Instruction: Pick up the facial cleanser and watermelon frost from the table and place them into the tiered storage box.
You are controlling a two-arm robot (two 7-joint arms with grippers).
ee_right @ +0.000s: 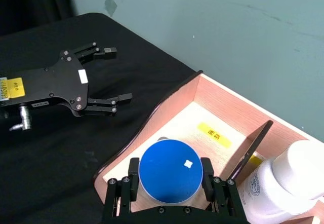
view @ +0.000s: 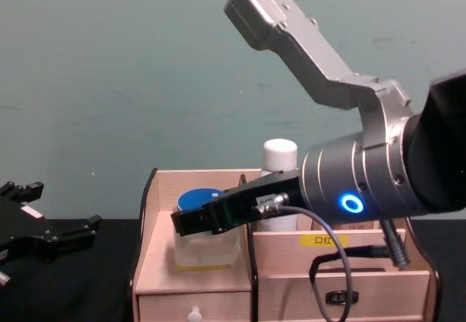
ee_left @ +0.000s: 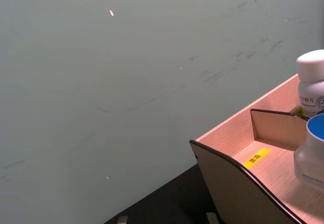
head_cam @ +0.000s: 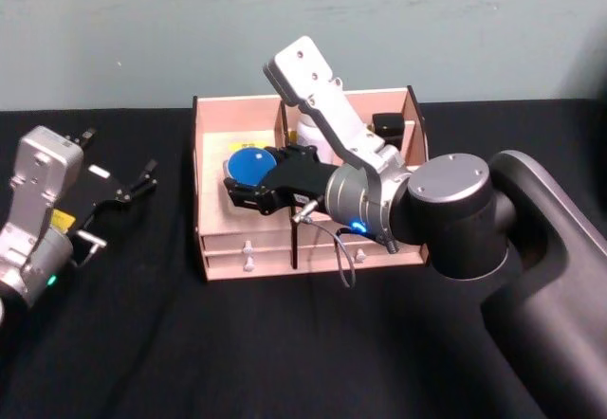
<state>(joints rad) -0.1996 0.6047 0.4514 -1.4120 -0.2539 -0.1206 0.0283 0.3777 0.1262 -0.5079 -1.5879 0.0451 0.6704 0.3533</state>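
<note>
R gripper is clamped on the watermelon frost, fingers either side of the wide blue lid, jar sitting between the pads. Jar is down inside the tiered storage box, in the upper compartment on the box's L side, and in chest view its base looks to be on or almost on the compartment floor; can't tell for sure if it's touching. A yellow label lies on the floor just ahead of the fingertips.

Facial cleanser is already in the box, upright, just beside the R gripper on the other side of a thin wooden divider, in the next compartment.

L gripper is off to the side above the black table, well apart from the box, fingers spread, holding nothing.

Handling, judging by looks: jar is squat, clear, glass-like, so prob. rigid, smooth, a bit slippery and breakable if dropped. Lid is no wider than the body, but the rim is a decent place to grip, as now; the body would be slicker. Cleanser bottle looks like light plastic, tall and narrow, so easy to knock over; best taken round the mid-body, not the rounded cap.

Count: 1 jar, 1 white bottle, 1 box, 2 grippers. One more item with a black cap sits at the back of the box behind the R arm; can't tell what it is. 3 small drawer knobs show on the box front.
</note>
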